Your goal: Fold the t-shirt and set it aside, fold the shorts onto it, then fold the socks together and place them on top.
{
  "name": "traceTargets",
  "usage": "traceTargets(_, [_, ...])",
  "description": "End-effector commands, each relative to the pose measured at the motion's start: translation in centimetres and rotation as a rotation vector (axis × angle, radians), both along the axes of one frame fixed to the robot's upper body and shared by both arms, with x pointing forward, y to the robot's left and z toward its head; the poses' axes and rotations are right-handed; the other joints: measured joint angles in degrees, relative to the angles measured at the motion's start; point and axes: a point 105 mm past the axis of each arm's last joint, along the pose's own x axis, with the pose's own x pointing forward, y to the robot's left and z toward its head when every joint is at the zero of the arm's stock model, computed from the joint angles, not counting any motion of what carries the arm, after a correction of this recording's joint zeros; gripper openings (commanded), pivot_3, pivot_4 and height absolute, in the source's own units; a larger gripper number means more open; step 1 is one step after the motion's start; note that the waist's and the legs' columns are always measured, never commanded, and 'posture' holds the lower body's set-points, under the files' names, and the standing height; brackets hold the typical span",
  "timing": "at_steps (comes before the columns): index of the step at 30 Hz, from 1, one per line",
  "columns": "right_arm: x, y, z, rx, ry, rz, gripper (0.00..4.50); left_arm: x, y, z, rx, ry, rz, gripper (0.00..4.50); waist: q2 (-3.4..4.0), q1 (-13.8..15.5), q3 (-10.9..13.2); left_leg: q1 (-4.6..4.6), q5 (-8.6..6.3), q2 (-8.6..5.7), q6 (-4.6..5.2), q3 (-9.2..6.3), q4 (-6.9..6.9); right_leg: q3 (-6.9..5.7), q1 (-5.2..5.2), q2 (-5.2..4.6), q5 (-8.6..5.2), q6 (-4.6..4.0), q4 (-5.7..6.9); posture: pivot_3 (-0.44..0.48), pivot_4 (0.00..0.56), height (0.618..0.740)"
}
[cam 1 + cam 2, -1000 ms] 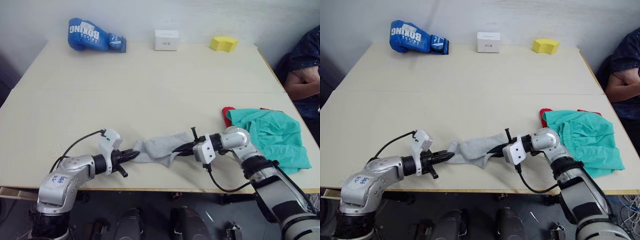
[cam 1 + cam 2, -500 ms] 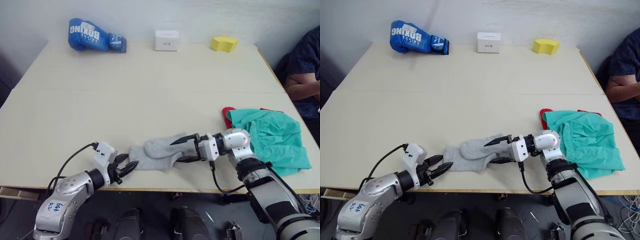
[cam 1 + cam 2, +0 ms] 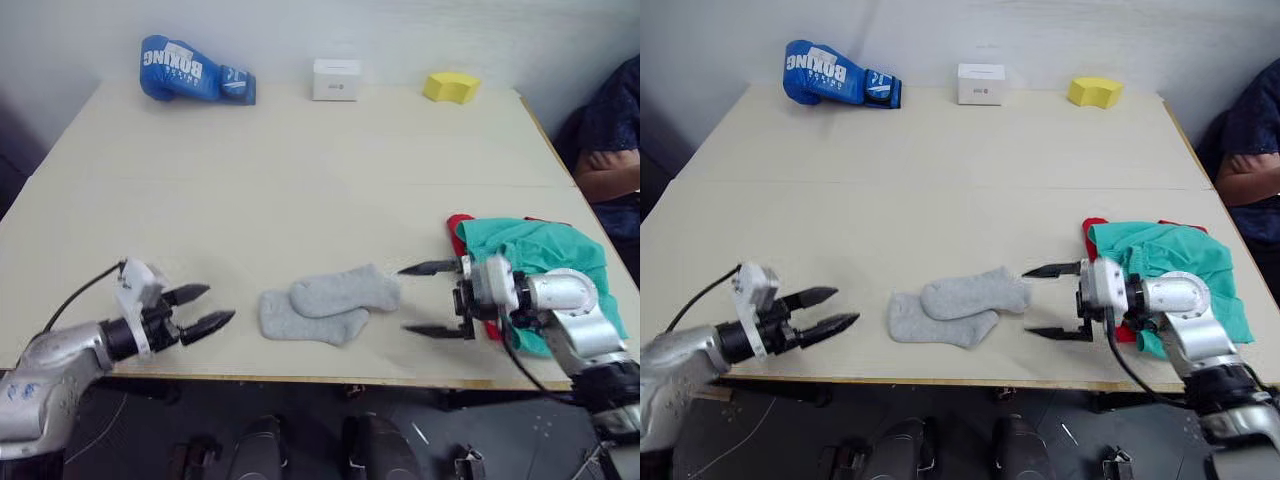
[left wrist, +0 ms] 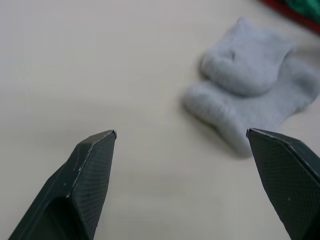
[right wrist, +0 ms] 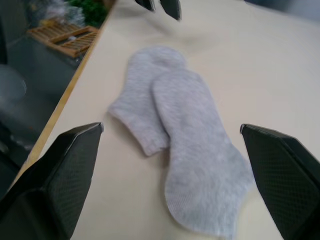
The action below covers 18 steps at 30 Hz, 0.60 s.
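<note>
Left eye view: the grey socks (image 3: 328, 303) are lying overlapped, both hands released either side. The right hand (image 3: 432, 298) should be pinching both layers together before lifting onto the shorts (image 3: 545, 262).

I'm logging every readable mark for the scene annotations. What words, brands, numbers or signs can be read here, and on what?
"BOXING", white letters on the blue boxing glove at the table's far edge.
A smaller line beneath it on the glove: too small to read.
White box: no legible marking.
Nothing readable elsewhere.
</note>
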Motion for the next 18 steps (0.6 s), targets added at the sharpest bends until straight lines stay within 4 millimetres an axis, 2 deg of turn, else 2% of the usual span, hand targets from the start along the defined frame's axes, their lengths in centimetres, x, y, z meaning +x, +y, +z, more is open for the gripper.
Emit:
traceTargets(1, [0.4,0.3,1.1,0.106,0.331,-0.166,4.50,0.7,-2.3,0.9,-0.029,0.123,-0.154,4.37,0.01,0.0,0.0,-0.01,0.00,-0.03,0.00,0.00,-0.02,0.00,0.00,-0.01,0.00,-0.01,0.00,0.000,0.150,0.740])
traceTargets(3, [0.6,0.7,0.8,0.089,0.446,-0.201,4.50,1.6,-3.8,0.8,0.019,0.152,-0.222,4.37,0.03,-0.1,0.0,-0.01,0.00,-0.05,0.00,0.01,-0.09,0.00,0.01,-0.01,-0.01,-0.02,-0.06,0.000,0.150,0.740])
traceTargets(6, [2.3,0.5,-0.1,0.018,0.495,-0.324,4.50,4.0,-5.7,0.3,0.101,0.130,-0.219,4.37,0.04,-0.2,0.0,-0.09,0.11,-0.06,0.21,0.11,-0.16,0.02,-0.08,0.01,0.01,0.01,-0.12,0.000,0.150,0.740])
traceTargets(8, [3.3,0.4,-0.6,0.002,0.502,-0.367,4.50,4.7,-6.7,-0.5,0.154,0.116,-0.232,4.37,0.03,-0.3,0.0,-0.09,0.17,-0.07,0.32,0.18,-0.16,0.02,-0.08,0.06,0.03,0.05,-0.12,0.000,0.150,0.740])
traceTargets(12, [4.3,0.6,-1.9,-0.010,0.560,-0.424,4.50,5.7,-8.7,-1.6,0.188,0.093,-0.270,4.37,0.01,-0.1,0.0,-0.17,0.19,-0.06,0.32,0.24,-0.16,0.02,-0.15,0.15,0.03,0.09,-0.15,0.000,0.150,0.740])
traceTargets(18, [4.2,1.4,-2.5,-0.035,0.587,-0.405,4.50,6.2,-10.3,-2.2,0.184,0.086,-0.295,4.37,0.01,0.0,0.0,-0.31,0.15,-0.10,0.51,0.25,0.12,0.04,-0.13,0.13,0.14,0.31,-0.13,0.000,0.150,0.740])
